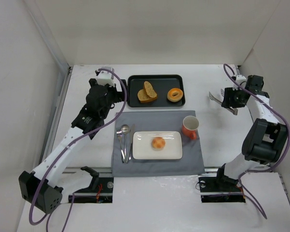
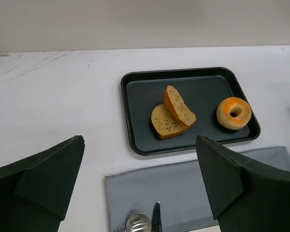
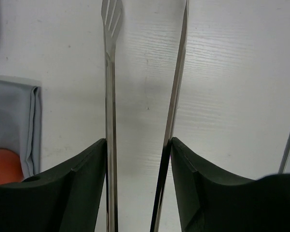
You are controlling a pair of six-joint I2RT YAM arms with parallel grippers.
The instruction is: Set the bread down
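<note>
Arm bases: both sit at the near edge of the table (image 1: 217,145), one on each side of a grey mat (image 1: 120,164).
Left arm: slants up and inward from its base, with the wrist just left of the black tray (image 1: 164,86).
Left end effector (image 2: 140,159): fingers spread wide with nothing between them, pointed toward the tray.
Right arm: folds upward along the right side, the wrist turned inward over bare table.
Right end effector (image 3: 137,145): closed on a pair of metal tongs (image 3: 109,96), whose two blades run forward between the fingers (image 3: 62,193).
Bread (image 1: 158,143): rests near the middle of the white plate (image 1: 142,150) on the mat.
Tray contents: toast slices (image 1: 147,93) to the left, donut (image 1: 174,94) to the right.
Cup (image 1: 190,127): orange, just beside the plate's far right corner.
Cutlery (image 1: 124,140): on the mat, left of the plate.
</note>
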